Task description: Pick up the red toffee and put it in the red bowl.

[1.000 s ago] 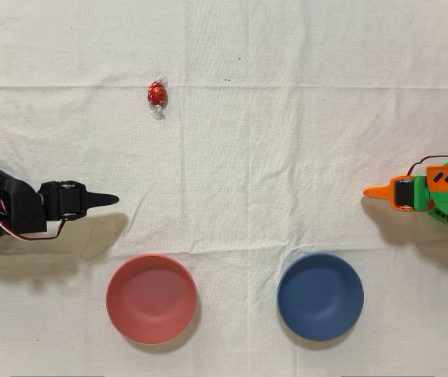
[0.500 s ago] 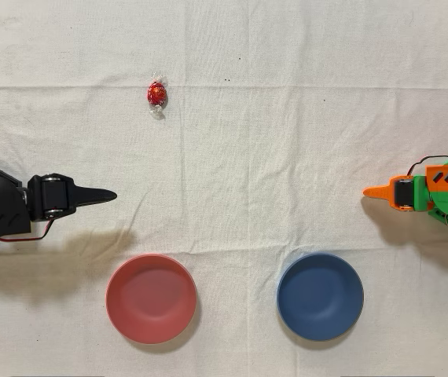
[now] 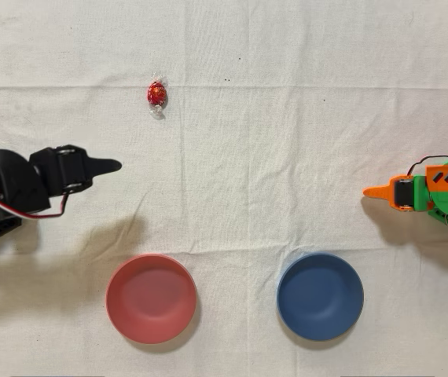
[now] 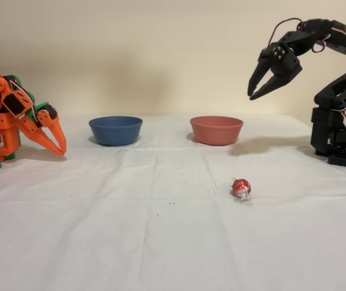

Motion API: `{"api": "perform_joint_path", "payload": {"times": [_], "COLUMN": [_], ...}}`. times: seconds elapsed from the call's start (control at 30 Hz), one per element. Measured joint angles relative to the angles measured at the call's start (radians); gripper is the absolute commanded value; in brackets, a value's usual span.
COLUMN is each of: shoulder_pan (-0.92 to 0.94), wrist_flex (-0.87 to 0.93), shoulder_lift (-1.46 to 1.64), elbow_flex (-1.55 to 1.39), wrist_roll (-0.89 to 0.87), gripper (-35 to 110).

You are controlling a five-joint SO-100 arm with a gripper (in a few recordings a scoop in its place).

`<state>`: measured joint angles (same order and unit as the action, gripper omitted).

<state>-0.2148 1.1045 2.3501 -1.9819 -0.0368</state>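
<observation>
White cloth (image 3: 287, 157): one red toffee (image 3: 156, 95), one red bowl (image 3: 151, 298), one blue bowl (image 3: 320, 296); hand (image 4: 253, 86) raised, fingers together.

overhead: straight down | fixed: low, side-on | shared: table (image 3: 287, 157)

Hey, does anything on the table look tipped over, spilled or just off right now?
Nothing stands out. The toffee lies alone on the cloth, wrapper intact. The red bowl and blue bowl sit upright and empty. The tool hangs closed above the table, holding nothing.
</observation>
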Motion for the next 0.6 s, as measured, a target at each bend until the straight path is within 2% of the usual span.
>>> {"api": "perform_joint_path", "payload": {"times": [0.1,0.27,0.43,0.6], "shoulder_pan": [-0.049,-0.132,-0.204,-0.307], "wrist_flex": [0.043,0.124,0.117,0.127], "shoulder_lift": [-0.084,-0.239,-0.364,-0.479], "elbow_flex": [0.071,0.195,0.273,0.353], "wrist_roll": [-0.034,0.015,0.048,0.170], "gripper": [0,0,0,0]}}
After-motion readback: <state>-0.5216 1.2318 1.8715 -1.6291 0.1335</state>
